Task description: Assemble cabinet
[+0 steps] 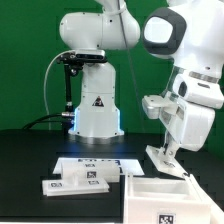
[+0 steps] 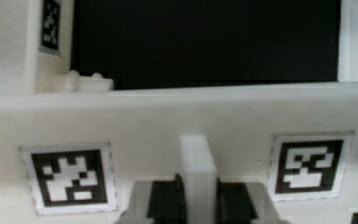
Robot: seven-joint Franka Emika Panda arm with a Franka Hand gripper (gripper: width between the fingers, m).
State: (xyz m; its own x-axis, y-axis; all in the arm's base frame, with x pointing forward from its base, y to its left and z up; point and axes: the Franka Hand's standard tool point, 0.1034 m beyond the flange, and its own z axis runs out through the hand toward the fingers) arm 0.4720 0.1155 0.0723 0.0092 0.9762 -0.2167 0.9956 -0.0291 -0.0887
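Observation:
My gripper (image 1: 166,148) hangs at the exterior view's right, just above the far edge of the open white cabinet box (image 1: 160,192). In the wrist view the gripper (image 2: 208,196) is shut on a thin upright rib of a white cabinet panel (image 2: 176,125) that bears two marker tags. Its dark fingers (image 2: 165,203) press on both sides of the rib. In the exterior view the held panel (image 1: 164,159) shows as a tilted white slab under the fingers. Beyond the panel, another white cabinet wall (image 2: 16,50) with a tag stands beside black table.
Two loose white cabinet parts (image 1: 75,181) with tags lie on the black table at the exterior view's lower left. The marker board (image 1: 97,162) lies flat behind them. The arm's white base (image 1: 95,105) stands at the back centre before a green backdrop.

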